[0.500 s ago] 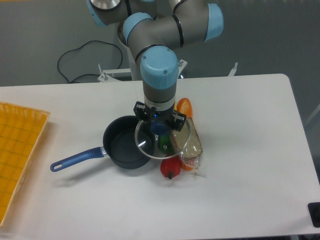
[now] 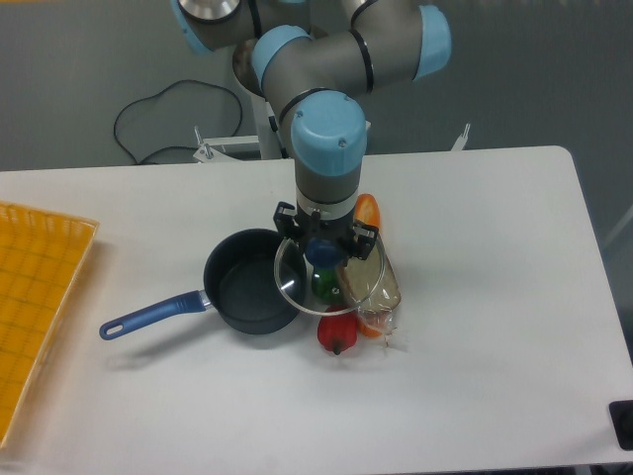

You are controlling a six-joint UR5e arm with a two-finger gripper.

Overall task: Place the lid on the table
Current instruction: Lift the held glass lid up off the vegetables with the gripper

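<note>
Camera view: round clear glass lid with thin metal rim and blue knob (image 2: 327,280) hung directly under tool (image 2: 324,249), tool clenched on knob. Lid held above large white worktop (image 2: 475,297), overlapping right edge of dark blue-handled saucepan (image 2: 249,281). Arm pointed straight down.

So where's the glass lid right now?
Mid-table, the lid hangs by its blue knob in the gripper, just right of the open saucepan, above the vegetables.
</note>
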